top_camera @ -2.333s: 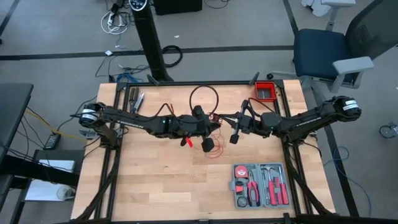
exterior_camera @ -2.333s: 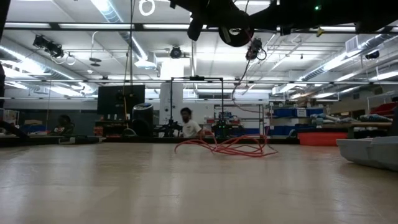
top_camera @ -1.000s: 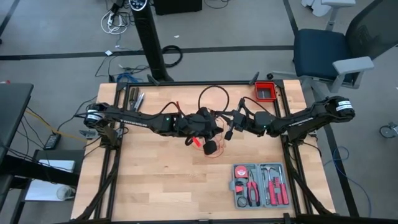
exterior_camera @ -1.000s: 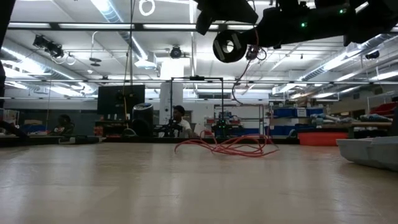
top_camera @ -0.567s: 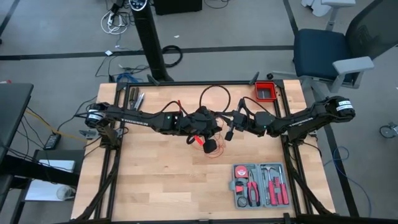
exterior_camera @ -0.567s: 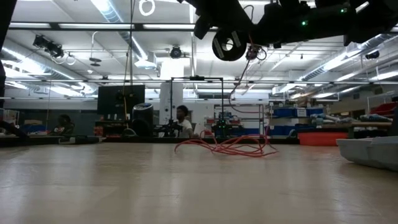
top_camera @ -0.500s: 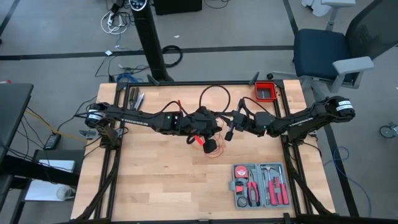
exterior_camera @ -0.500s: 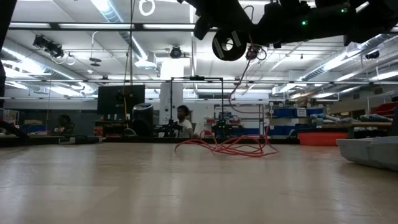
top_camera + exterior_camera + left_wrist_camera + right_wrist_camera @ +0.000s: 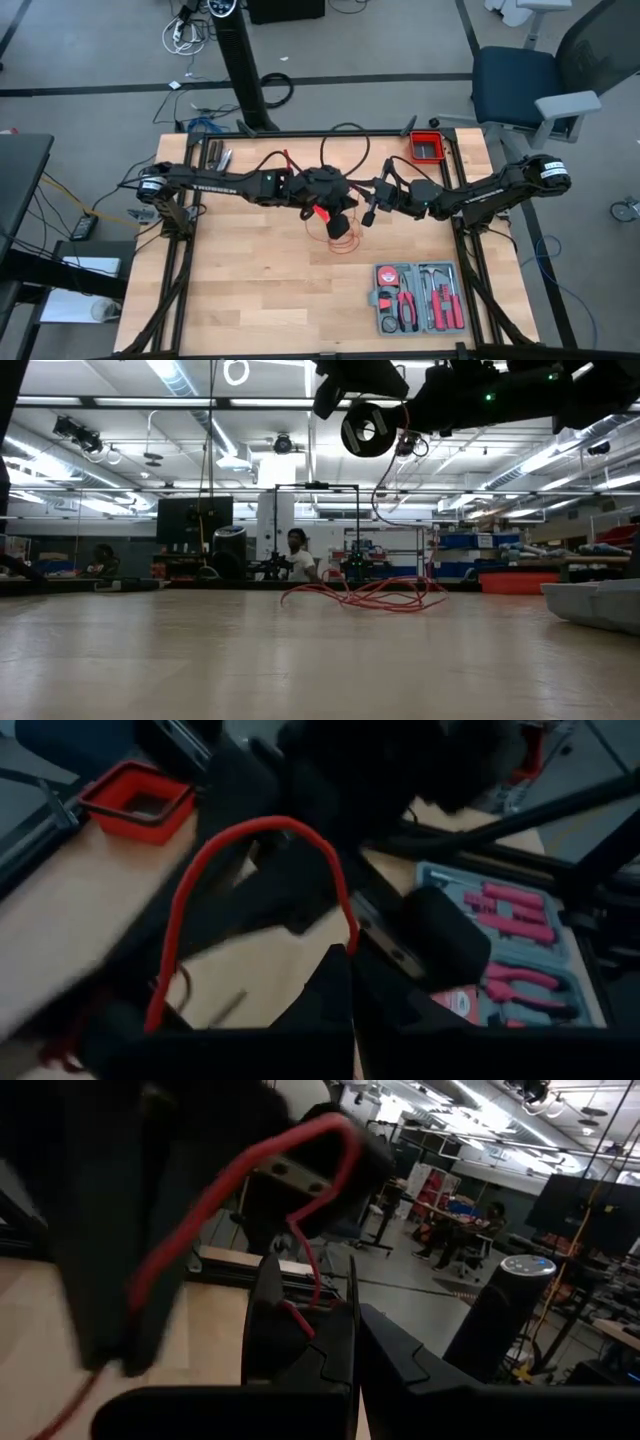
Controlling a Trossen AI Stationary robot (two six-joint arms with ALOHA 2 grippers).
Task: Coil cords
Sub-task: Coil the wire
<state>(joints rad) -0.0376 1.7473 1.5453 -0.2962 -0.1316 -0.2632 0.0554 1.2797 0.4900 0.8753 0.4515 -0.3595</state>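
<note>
Both dark arms reach in over the middle of the pale wooden counter (image 9: 240,290) and meet above it, held well off the surface. The left gripper (image 9: 322,212) sits at the centre, its fingers clenched on the thin bright red cord (image 9: 341,239); from its wrist the cord arches up in a red loop (image 9: 250,860) and runs down into the seam where the two dark fingers (image 9: 330,990) press together. The right gripper (image 9: 369,216) hangs just beside it, and its fingers are clenched on the same cord too: a red strand (image 9: 300,1320) drops into the pinch between them, then curls up and away (image 9: 250,1170) toward the other arm's dark body.

Below the two grippers the rest of the cord lies loose on the counter in a small untidy tangle of loops, seen from table height as a low red scribble (image 9: 365,595) in the middle distance, with the arms' dark shapes (image 9: 400,400) overhead.

Toward the near right corner of the counter lies an open grey plastic tool case (image 9: 417,297) with red-handled tools (image 9: 407,305) inside, well apart from the cord. A small red square bin (image 9: 427,146) sits at the far right edge. In the room beyond the counter a person (image 9: 298,556) is seated at a workstation, and a blue office chair (image 9: 515,85) stands on the floor past the right arm.
</note>
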